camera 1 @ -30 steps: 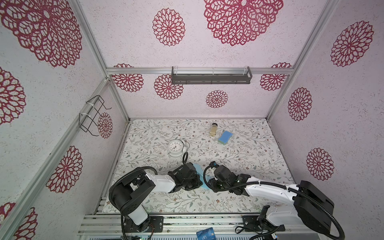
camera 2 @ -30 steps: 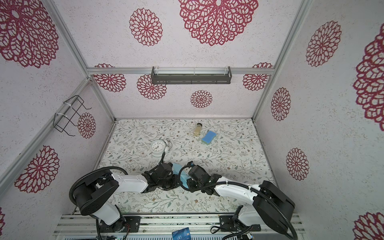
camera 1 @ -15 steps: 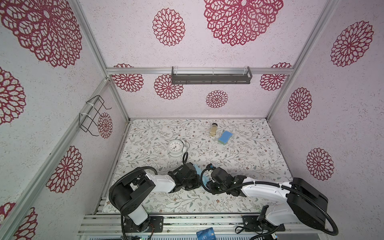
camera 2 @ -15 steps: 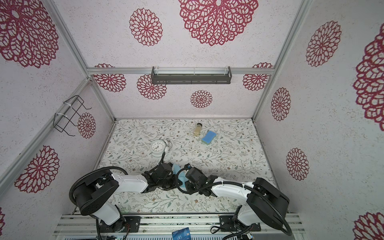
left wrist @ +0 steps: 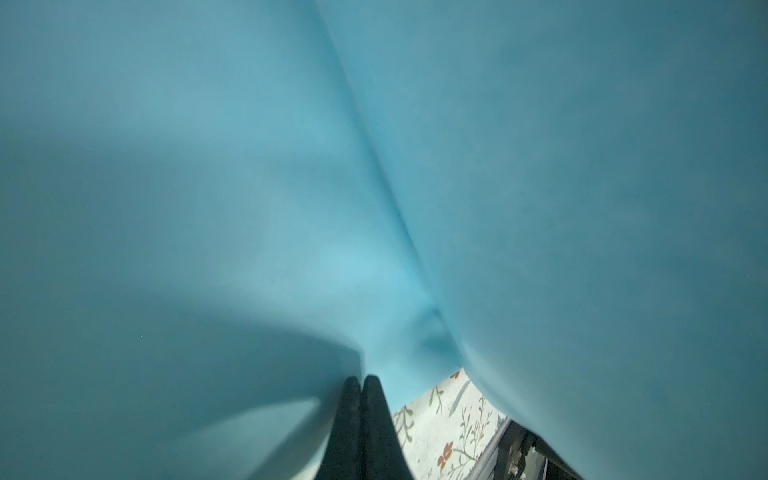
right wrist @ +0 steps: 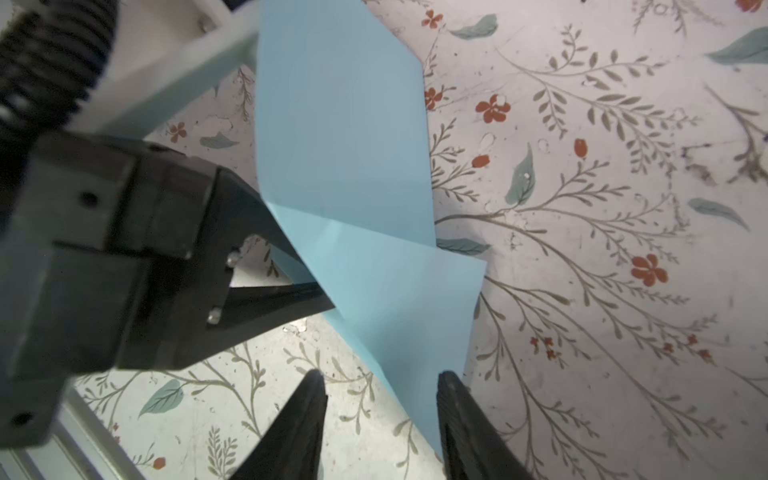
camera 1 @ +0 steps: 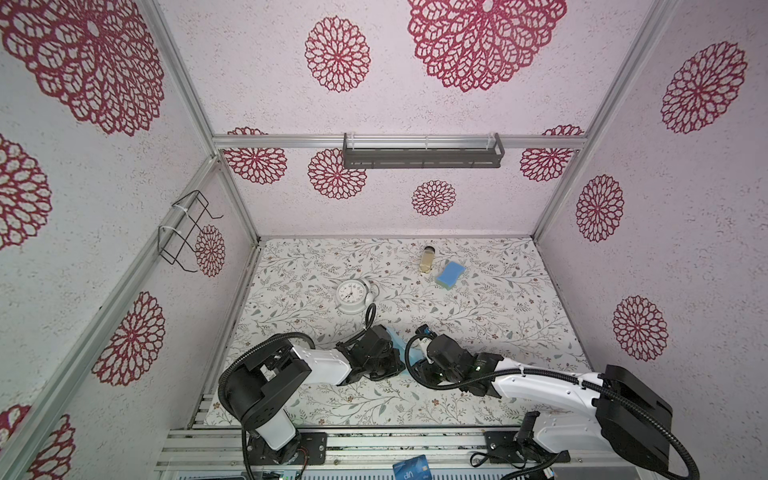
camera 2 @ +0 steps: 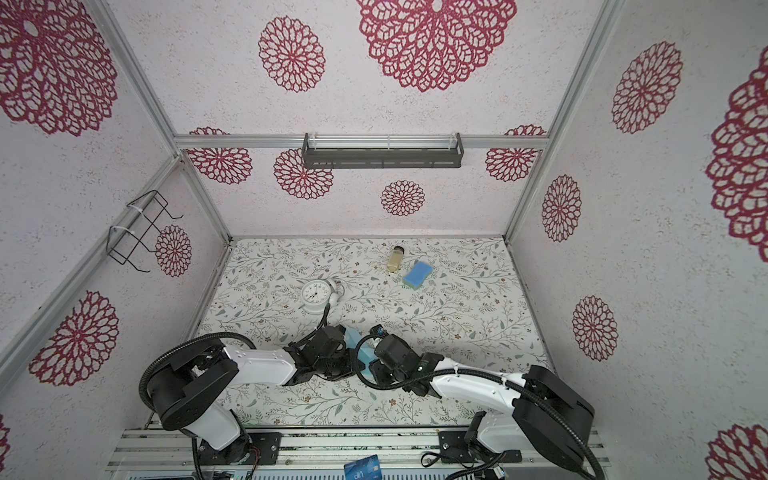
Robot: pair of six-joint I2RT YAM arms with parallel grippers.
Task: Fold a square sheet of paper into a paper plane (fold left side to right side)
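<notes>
On the robot's side of the white clock (camera 1: 351, 295), a little toward the right of it, we find the square sheet of paper (right wrist: 345, 124). It is light blue and already carries a sharp diagonal crease, so it is no longer a flat square. Both top views show only a small blue strip of it, because the two wrists cover the rest.

The left gripper (left wrist: 361, 382) has its fingers pressed together on the paper. Its own camera sees almost nothing but blue, and the right wrist view shows its dark tips biting the sheet at the crease, with that part lifted from the table (right wrist: 582, 208). The right gripper (right wrist: 380, 382) has its jaws well apart. The lower edge of the sheet passes between them, but they grip nothing.

What has changed slightly in the last second is the right arm. One second ago it stood in nearly the same place, and about as much blue paper showed between the two wrists. Now it is still close to the left gripper, and the open space between them is still small. The left arm has stayed where it was, always clamped on the sheet.

For the task we judge this as the approach to a second grip. The left side holds the paper steady, and the right jaws are brought around the free edge. The next fold can only start when they close on it. The risk, as we see it, is that the thin edge slips out or bends before the jaws shut.
</notes>
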